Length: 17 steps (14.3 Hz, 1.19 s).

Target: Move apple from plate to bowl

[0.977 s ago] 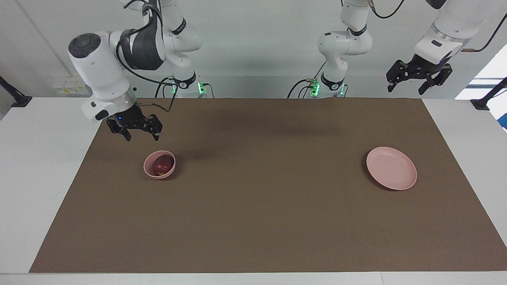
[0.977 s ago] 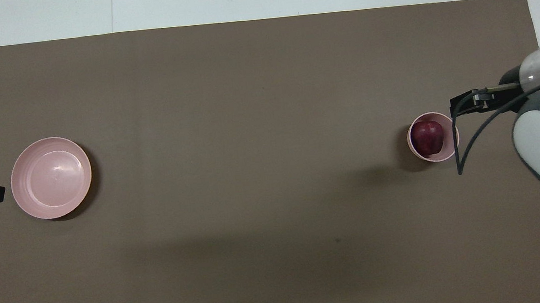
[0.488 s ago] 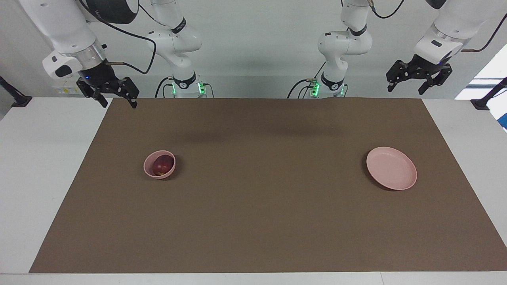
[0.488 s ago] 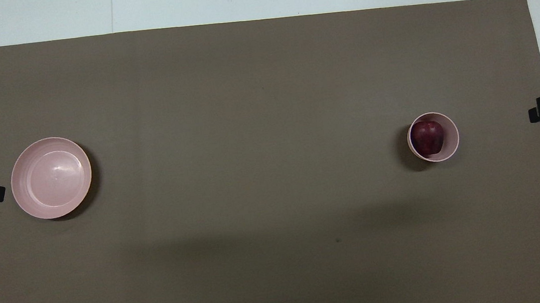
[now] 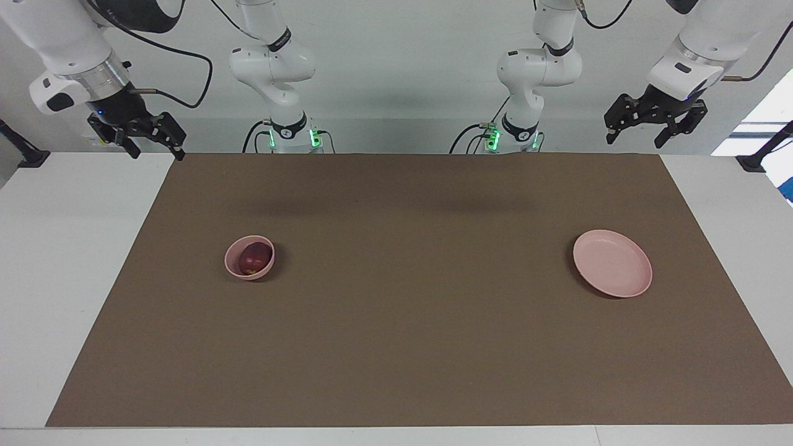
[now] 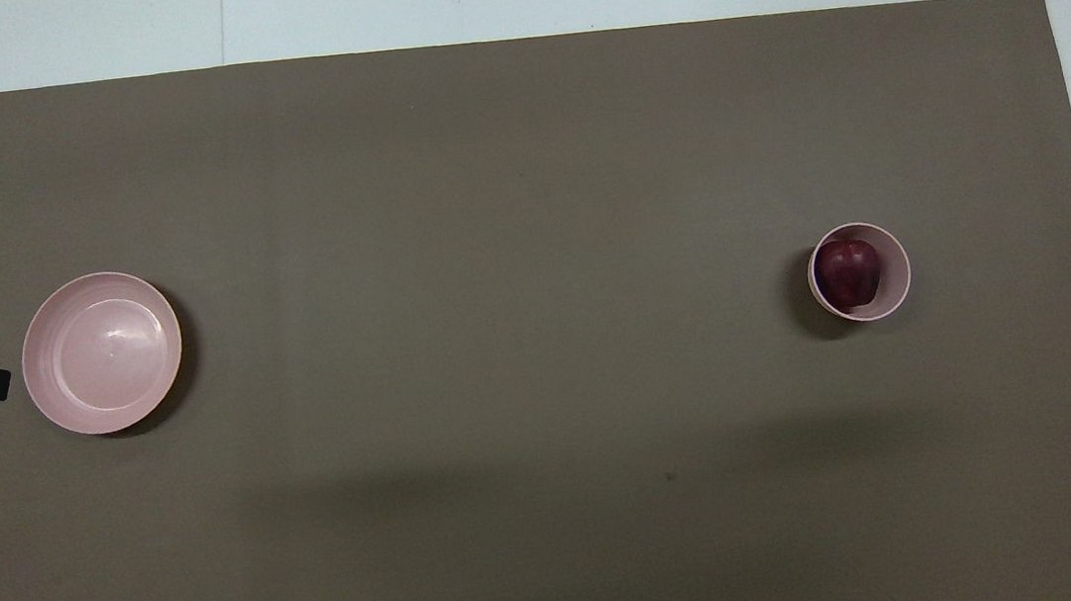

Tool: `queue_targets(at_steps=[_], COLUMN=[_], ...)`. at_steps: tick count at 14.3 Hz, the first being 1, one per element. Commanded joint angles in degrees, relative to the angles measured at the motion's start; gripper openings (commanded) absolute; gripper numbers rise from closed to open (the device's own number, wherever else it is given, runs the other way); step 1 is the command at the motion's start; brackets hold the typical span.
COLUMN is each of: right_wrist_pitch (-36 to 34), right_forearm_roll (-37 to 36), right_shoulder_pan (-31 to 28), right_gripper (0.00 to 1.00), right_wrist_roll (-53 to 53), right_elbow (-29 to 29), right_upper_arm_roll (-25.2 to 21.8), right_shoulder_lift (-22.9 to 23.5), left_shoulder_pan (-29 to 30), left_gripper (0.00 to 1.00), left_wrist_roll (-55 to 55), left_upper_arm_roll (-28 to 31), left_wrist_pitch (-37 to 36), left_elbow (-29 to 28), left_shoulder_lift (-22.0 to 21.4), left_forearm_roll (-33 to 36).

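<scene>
The dark red apple [image 5: 254,257] [image 6: 848,273] lies inside the small deep pink bowl [image 5: 233,264] [image 6: 897,269], toward the right arm's end of the table. The wide flat pink plate [image 5: 612,263] [image 6: 101,352] sits bare toward the left arm's end. My right gripper [image 5: 155,148] hangs open high over the white table edge by the middle of the mat's right side, holding nothing. My left gripper [image 5: 638,135] hangs open high over the middle of the mat's left side, holding nothing. Only a tip of each gripper shows in the overhead view.
A brown mat [image 5: 396,347] [image 6: 485,196] covers most of the white table [image 5: 68,260]. The two arm bases [image 5: 288,133] stand at the mat's edge nearest the robots.
My right gripper rose from well above the table near the bowl and drew away to the table edge at its own end. Apple, bowl, plate and left arm stayed still.
</scene>
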Motion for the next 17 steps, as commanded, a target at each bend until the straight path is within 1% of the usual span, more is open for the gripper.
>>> queue_targets(at_steps=[1,3,5,17], right_wrist_pitch=[-3.4,-7.0,-5.0,-5.1], right_forearm_roll=[0.1,-0.6,-1.3,-1.1], right_shoulder_pan=[0.3,0.4,0.9,0.6], right_gripper=[1.0,1.0,1.0,1.0], right_wrist_roll=[-0.3,2.6,3.5,3.2], right_elbow=[2.6,6.8,6.1,5.6], right_upper_arm_roll=[1.2,4.6,6.2,6.1], right_shoulder_lift=[-0.8,-0.3,-0.7,-1.0], left_shoulder_pan=[0.7,0.7,0.7,0.6], left_gripper=[1.0,1.0,1.0,1.0], left_wrist_roll=[-0.4,-0.4,-0.5,-0.4], left_upper_arm_roll=[-0.5,-0.5,-0.5,-0.5], left_wrist_pitch=[0.1,0.1,0.1,-0.1], left_elbow=[-1.3,-1.3,-1.3,-1.3], left_shoulder_lift=[-1.2,-1.2,-1.2,-1.2], left_forearm_roll=[0.5,0.5,0.5,0.5])
